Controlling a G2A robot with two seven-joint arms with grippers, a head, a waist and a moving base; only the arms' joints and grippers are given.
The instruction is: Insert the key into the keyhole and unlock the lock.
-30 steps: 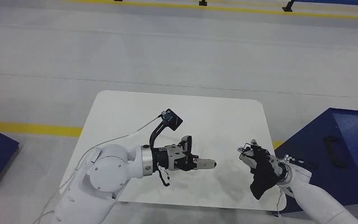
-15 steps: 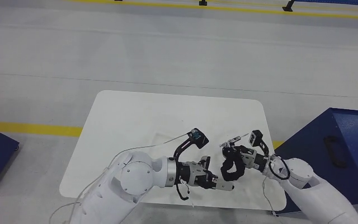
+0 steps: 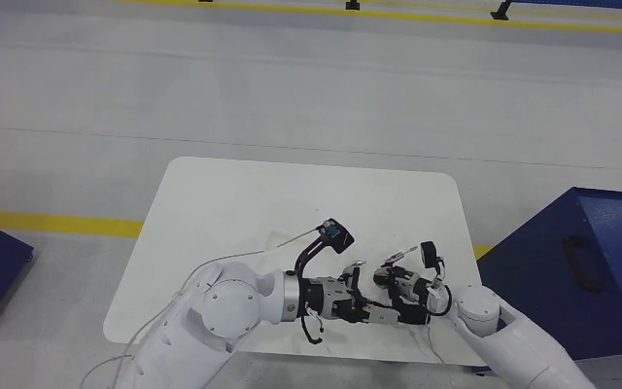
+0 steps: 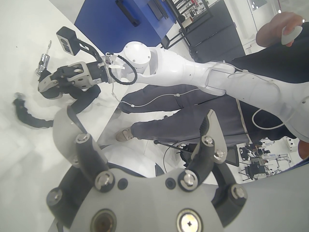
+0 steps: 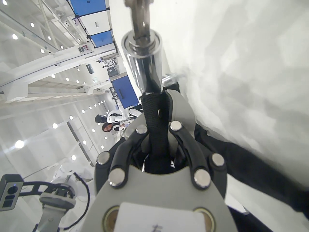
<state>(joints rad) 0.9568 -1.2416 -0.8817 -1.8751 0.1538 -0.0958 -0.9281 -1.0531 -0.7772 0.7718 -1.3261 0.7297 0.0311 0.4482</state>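
The key [image 5: 138, 3] sits in the lock [image 5: 142, 56], gripped by the closed right claw [image 5: 154, 92] near 5 o'clock on the surface [image 3: 243, 204]; the left claw [image 4: 135, 119] gapes empty, and the unlocking turn looks done.

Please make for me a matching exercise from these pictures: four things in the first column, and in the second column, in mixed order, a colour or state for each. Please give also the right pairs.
Things:
1. left gripper
2. right gripper
3. key
4. cabinet

States:
a. blue
b. inserted in the lock
c. open
d. shut on the lock

Pairs: 1-c, 2-d, 3-b, 4-a
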